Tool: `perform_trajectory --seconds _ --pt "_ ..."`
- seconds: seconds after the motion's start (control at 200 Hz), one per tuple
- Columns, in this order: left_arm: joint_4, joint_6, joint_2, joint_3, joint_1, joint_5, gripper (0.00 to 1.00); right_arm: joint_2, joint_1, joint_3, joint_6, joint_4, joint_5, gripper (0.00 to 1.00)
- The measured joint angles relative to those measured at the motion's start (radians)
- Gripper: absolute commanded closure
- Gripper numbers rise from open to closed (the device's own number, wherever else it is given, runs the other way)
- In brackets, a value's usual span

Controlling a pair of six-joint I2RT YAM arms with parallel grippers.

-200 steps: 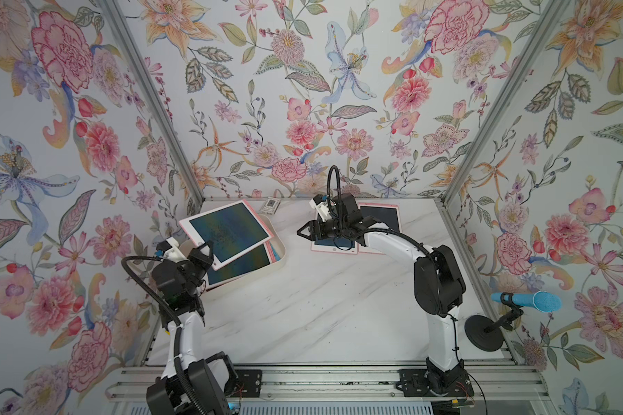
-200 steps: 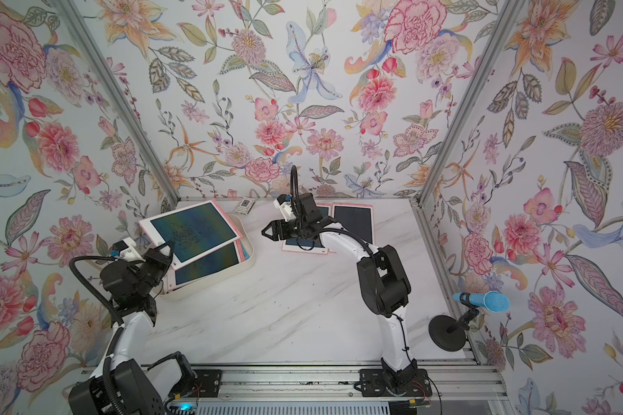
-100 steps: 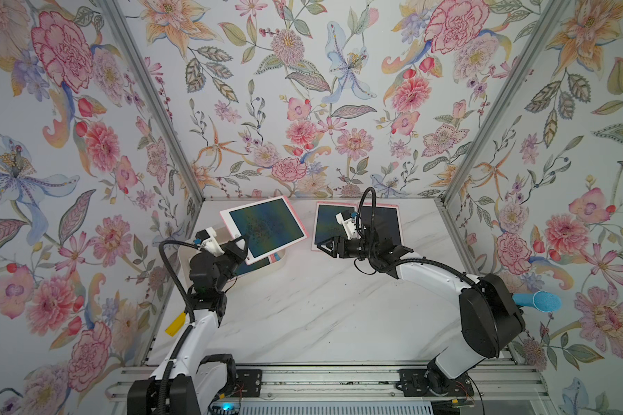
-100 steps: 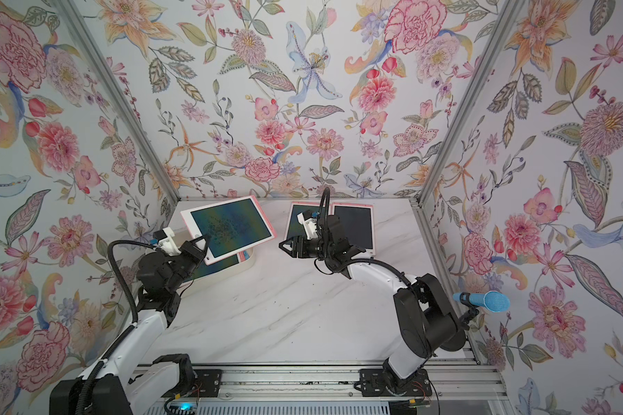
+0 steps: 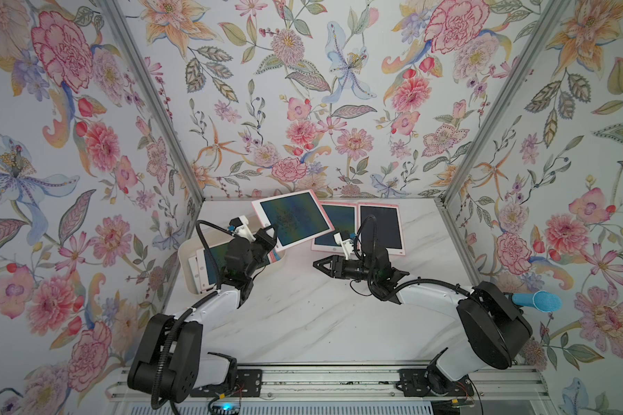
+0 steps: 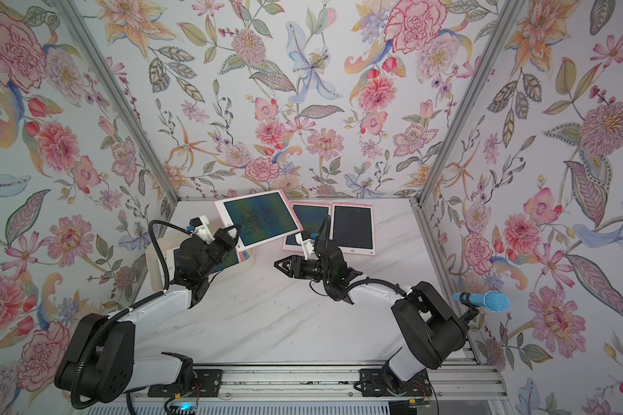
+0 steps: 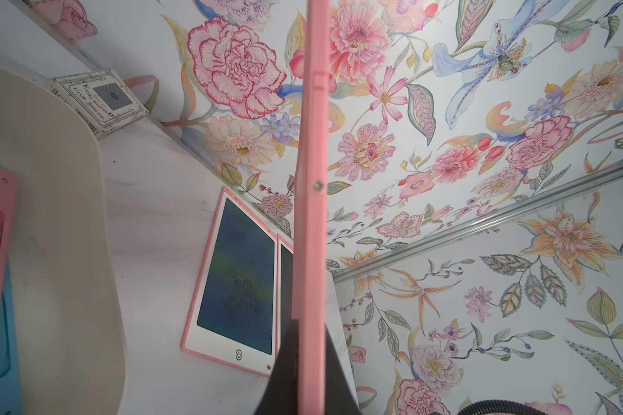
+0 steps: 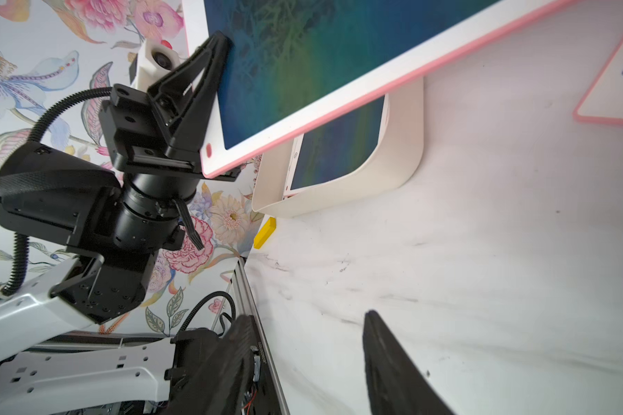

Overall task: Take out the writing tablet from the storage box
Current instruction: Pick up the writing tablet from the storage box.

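My left gripper (image 5: 271,233) (image 7: 308,359) is shut on the corner of a pink-framed writing tablet (image 5: 292,224) (image 6: 261,222) (image 8: 303,54). It holds the tablet in the air, tilted, above the right end of the cream-white storage box (image 5: 186,258) (image 6: 154,267) (image 8: 407,143). Another tablet (image 5: 209,266) (image 8: 339,147) lies inside the box, partly hidden by the arm. My right gripper (image 5: 317,266) (image 6: 277,266) (image 8: 306,316) hovers open and empty over the middle of the table, pointing toward the held tablet.
Two pink tablets (image 5: 339,226) (image 5: 382,230) lie flat side by side at the back of the marble table (image 5: 321,323). A small grey-white card box (image 7: 101,97) sits in the back left corner. A blue microphone (image 5: 536,300) stands beside the right wall.
The left arm has carried the tablet rightward, away from over the box. The right gripper has pulled back from the rear tablets to mid-table, and its jaws have narrowed.
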State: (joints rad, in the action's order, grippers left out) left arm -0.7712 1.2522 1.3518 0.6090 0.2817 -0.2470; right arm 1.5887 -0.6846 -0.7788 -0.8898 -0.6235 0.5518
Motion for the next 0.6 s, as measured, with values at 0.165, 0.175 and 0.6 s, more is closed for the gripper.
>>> perform_trajectory --seconds 0.165,0.175,0.6 --pt "-0.023 0.018 0.011 0.001 0.039 0.043 1.00 0.113 0.019 0.007 -0.122 -0.192 -0.034 0.50" --pt "-0.024 0.021 0.011 0.001 0.041 0.045 1.00 0.120 0.020 0.007 -0.128 -0.201 -0.034 0.50" --pt "-0.086 0.071 0.030 0.000 0.067 0.103 1.00 0.280 0.065 -0.001 -0.356 -0.528 -0.061 0.46"
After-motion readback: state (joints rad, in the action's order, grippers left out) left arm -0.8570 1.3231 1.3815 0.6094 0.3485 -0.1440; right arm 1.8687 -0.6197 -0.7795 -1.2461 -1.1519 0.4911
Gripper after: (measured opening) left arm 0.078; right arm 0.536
